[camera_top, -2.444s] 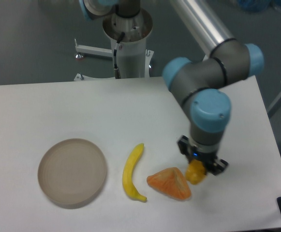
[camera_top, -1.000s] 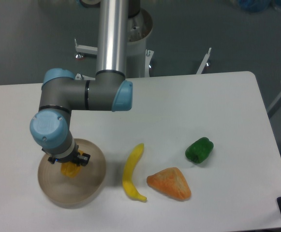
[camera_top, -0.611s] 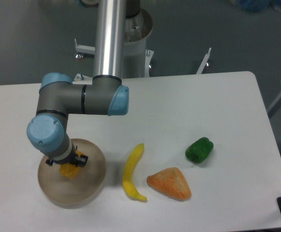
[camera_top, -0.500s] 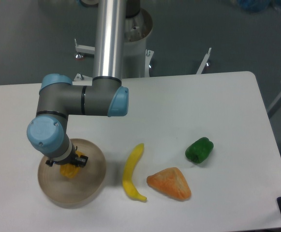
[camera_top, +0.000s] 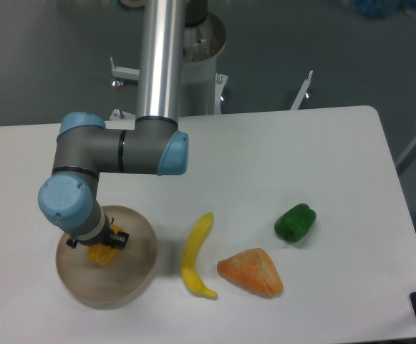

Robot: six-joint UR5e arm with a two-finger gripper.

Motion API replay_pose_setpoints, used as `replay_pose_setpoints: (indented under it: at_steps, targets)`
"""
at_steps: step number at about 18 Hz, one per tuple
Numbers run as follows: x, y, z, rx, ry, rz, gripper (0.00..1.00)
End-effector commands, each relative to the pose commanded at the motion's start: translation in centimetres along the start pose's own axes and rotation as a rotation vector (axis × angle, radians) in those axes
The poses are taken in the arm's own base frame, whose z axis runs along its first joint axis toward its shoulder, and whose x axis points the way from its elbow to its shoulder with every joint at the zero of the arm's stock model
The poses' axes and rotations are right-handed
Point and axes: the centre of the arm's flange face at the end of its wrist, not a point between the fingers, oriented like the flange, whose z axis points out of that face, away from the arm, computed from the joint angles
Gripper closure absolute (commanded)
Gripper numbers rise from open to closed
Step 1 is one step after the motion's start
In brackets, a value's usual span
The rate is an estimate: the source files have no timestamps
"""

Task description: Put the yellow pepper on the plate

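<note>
The yellow pepper (camera_top: 104, 254) is small and yellow-orange. It sits over the middle of the round beige plate (camera_top: 132, 276) at the table's front left. My gripper (camera_top: 99, 246) points straight down over the plate, its dark fingers on either side of the pepper and opening. The blue-and-grey wrist hides the top of the pepper and the back of the plate. Whether the pepper touches the plate's surface I cannot tell.
A long curved yellow banana (camera_top: 195, 254) lies just right of the plate. An orange wedge-shaped lump (camera_top: 252, 272) sits further right, and a green pepper (camera_top: 295, 222) beyond it. The arm's base column (camera_top: 166, 57) stands at the back edge.
The arm carried the yellow pepper from beside the orange lump across to the plate, uncovering the green pepper. Over the last second the wrist shifted only slightly left.
</note>
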Motion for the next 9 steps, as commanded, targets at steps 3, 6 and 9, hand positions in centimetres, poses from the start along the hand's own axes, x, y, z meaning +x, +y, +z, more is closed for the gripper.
replay_pose_setpoints:
  at_steps: [3, 6, 9]
  targets:
    - [0.0, 0.2, -0.9, 0.013, -0.003, -0.001, 0.0]
    - [-0.6, 0.5, -2.0, 0.025, -0.007, 0.001, 0.0]
    - [-4.0, 1.5, -4.5, 0.067, -0.017, -0.027, 0.0]
